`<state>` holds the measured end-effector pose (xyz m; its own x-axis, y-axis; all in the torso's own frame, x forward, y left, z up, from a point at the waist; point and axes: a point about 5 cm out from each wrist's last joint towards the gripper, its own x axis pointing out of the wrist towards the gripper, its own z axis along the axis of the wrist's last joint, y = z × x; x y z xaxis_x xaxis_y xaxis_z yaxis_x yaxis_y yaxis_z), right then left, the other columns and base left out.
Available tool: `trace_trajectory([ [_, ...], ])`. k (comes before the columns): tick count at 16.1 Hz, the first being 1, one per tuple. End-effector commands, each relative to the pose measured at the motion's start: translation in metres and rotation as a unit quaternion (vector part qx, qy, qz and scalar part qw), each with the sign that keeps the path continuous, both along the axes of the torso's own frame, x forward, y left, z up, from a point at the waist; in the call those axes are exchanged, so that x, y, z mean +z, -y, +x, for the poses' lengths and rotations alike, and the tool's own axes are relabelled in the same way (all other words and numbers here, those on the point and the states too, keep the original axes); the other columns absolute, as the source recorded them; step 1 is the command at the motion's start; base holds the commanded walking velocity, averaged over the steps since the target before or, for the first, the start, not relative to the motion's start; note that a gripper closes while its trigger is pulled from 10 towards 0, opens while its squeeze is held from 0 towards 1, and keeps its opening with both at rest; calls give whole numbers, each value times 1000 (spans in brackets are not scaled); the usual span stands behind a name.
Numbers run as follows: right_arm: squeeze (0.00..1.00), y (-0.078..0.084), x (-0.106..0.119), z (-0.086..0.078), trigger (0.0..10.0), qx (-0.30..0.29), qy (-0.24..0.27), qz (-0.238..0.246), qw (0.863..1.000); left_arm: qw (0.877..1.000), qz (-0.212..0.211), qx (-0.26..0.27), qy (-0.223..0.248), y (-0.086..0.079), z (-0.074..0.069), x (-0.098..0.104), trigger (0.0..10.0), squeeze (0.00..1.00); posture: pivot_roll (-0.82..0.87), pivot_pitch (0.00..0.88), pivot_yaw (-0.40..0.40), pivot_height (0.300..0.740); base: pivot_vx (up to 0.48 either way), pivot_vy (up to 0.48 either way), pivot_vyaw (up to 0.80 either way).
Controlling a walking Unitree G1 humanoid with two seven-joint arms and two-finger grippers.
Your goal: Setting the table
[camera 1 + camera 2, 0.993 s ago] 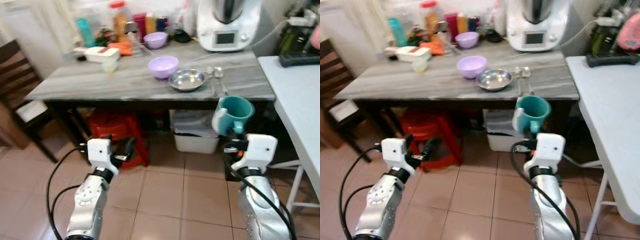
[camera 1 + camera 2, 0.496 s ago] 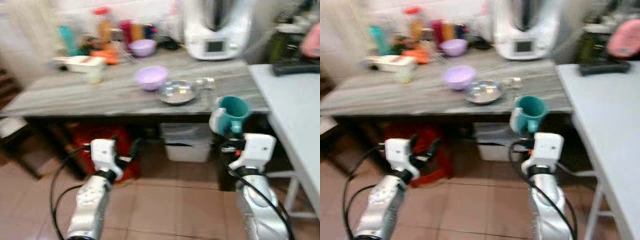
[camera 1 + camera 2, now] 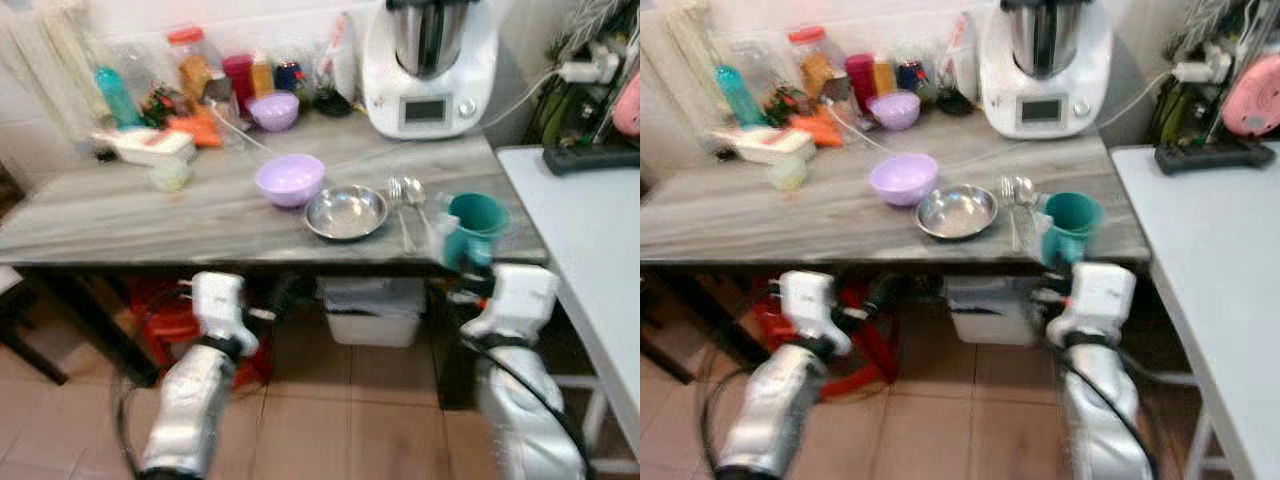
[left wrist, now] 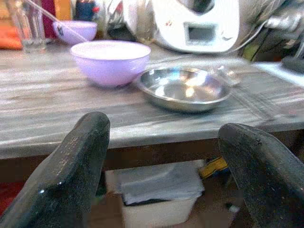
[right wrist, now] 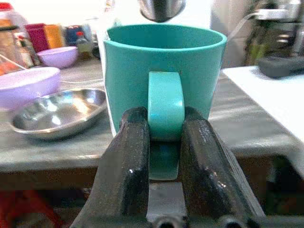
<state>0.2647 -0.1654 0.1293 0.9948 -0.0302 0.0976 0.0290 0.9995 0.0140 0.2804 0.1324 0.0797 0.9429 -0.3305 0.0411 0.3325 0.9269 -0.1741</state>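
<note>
Nearest you, at about 5 o'clock, your right gripper (image 5: pixel 164 156) is clamped on the handle of a teal mug (image 3: pixel 476 222), one black finger on each side of it. The mug is upright, held at the front edge of the grey table (image 3: pixel 120 215), near its right-hand corner. At about 7 o'clock your left gripper (image 4: pixel 166 156) sits just in front of the table edge, with its fingers (image 4: pixel 76 166) spread wide and nothing between them.

Just left of the mug, a fork and spoon (image 3: pixel 405 200) lie side by side on the table. Beside them, toward 12 o'clock, is a shallow steel dish (image 3: pixel 346 212), and a lilac bowl (image 3: pixel 289 179) stands just beyond it at about 11 o'clock, the two nearly touching. A pale small cup (image 3: pixel 169 175) stands well apart at 10 o'clock, with a white box (image 3: pixel 145 145) behind it.

At the far edge you have a second, smaller lilac bowl (image 3: pixel 273 110), a row of jars and bottles (image 3: pixel 215 75) and a white kitchen machine (image 3: pixel 430 65) at about 1 o'clock. A white table (image 3: pixel 600 240) adjoins at 3 o'clock. Under the grey table are a red stool (image 3: pixel 855 330) and a white bin (image 3: pixel 375 315) on the tiled floor (image 3: pixel 330 440).
</note>
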Motion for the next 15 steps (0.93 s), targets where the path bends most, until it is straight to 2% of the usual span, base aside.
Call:
trace_trajectory([
  [1,0,7,4,0,10000,-12,8,-6,1000,1000,-3,-9,9,6,2,5,10000,0,-168,0,122,740,360,0,0],
  [7,0,3,25,-3,10000,-5,51,-31,998,1000,-11,-5,20,5,3,14,10000,0,-170,0,118,740,361,0,0],
  [11,0,6,22,-3,10000,-4,46,-40,998,1000,-11,-6,21,7,4,15,10000,0,-172,0,119,740,350,0,0],
  [15,0,0,20,-3,10000,10,41,-46,998,1000,-10,-4,19,7,4,15,10000,0,-173,0,116,740,339,0,0],
])
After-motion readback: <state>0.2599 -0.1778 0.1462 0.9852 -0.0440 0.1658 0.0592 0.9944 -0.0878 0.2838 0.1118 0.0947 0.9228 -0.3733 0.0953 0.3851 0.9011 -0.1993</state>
